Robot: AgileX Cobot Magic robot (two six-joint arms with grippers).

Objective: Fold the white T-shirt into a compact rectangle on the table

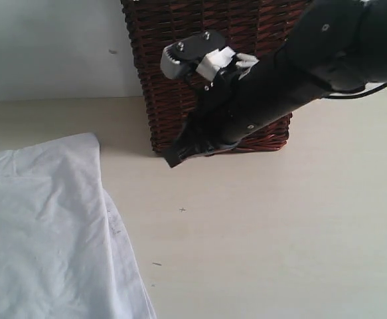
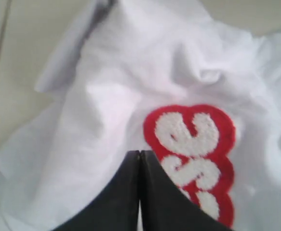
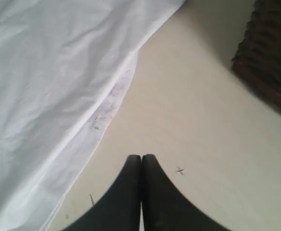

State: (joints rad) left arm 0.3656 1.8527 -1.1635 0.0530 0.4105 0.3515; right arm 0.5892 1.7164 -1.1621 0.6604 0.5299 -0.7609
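My right gripper (image 1: 174, 158) is closed, its two dark fingers (image 3: 130, 192) pressed flat together with nothing between them. It hangs just in front of the basket (image 1: 180, 66), near the basket's lower left corner as the exterior view has it, and my black arm slants across the basket's woven front. Below those fingertips is bare table (image 1: 279, 226), pale and marked with a few tiny dark specks. The white T-shirt (image 1: 40, 232) lies spread on the table to the left of the basket, apart from it, with a strip of bare surface between its nearest corner and the basket's base. Its edge toward the basket shows two layers, the lower one peeking out with small dark smudges (plain to see from my right wrist). My left gripper (image 2: 139, 155) is closed too, fingers meeting in a thin seam with no cloth visibly pinched between them. It sits over a rumpled part of the shirt, right beside the red lettering (image 2: 193, 154). Those fingertips are above the fabric, not touching it; how far this hand is from the basket I cannot tell.
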